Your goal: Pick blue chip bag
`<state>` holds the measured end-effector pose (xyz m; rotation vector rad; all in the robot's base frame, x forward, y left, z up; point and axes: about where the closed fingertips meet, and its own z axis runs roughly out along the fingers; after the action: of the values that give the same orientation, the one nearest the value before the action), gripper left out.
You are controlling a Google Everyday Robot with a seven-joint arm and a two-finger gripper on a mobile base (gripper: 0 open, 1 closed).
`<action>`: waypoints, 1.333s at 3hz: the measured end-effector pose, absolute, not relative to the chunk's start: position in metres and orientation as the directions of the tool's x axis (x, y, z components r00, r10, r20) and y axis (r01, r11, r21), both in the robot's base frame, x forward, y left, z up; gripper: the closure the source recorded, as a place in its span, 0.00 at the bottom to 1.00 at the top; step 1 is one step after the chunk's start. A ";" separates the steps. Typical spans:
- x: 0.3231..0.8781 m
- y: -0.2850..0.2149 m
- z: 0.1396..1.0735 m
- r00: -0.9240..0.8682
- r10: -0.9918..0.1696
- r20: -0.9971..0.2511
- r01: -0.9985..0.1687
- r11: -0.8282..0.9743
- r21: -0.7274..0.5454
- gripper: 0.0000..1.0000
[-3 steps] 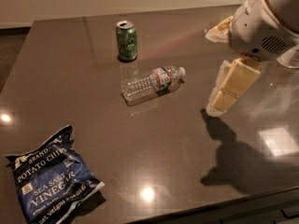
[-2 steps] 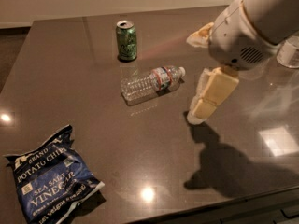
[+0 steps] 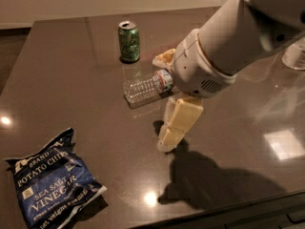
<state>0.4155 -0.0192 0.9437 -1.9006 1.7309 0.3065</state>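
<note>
The blue chip bag (image 3: 53,185) lies flat at the table's front left, dark blue with white edges and white lettering. My gripper (image 3: 162,101) hangs over the middle of the table, well to the right of the bag and apart from it. Its cream fingers (image 3: 177,123) are spread open and hold nothing. One finger reaches down toward the tabletop in front of the plastic bottle. The other shows behind the bottle's cap. The white arm (image 3: 228,42) comes in from the upper right.
A clear plastic water bottle (image 3: 145,86) lies on its side mid-table, right by the gripper. A green soda can (image 3: 129,42) stands upright behind it. A clear object (image 3: 296,56) sits at the right edge. The dark table's front edge (image 3: 228,211) runs across the lower right.
The arm and gripper have moved left and toward the front of the table, now next to the bottle. The bag, can and bottle have not moved.
</note>
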 end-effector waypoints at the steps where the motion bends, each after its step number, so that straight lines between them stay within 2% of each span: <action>1: 0.402 0.005 0.928 0.194 -0.834 -0.516 -0.970 -0.086 -0.226 0.00; 4: 0.358 0.062 0.882 0.255 -0.807 -0.533 -0.967 -0.209 -0.145 0.00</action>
<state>0.3576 0.0618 0.8817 -2.0848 1.6096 0.4787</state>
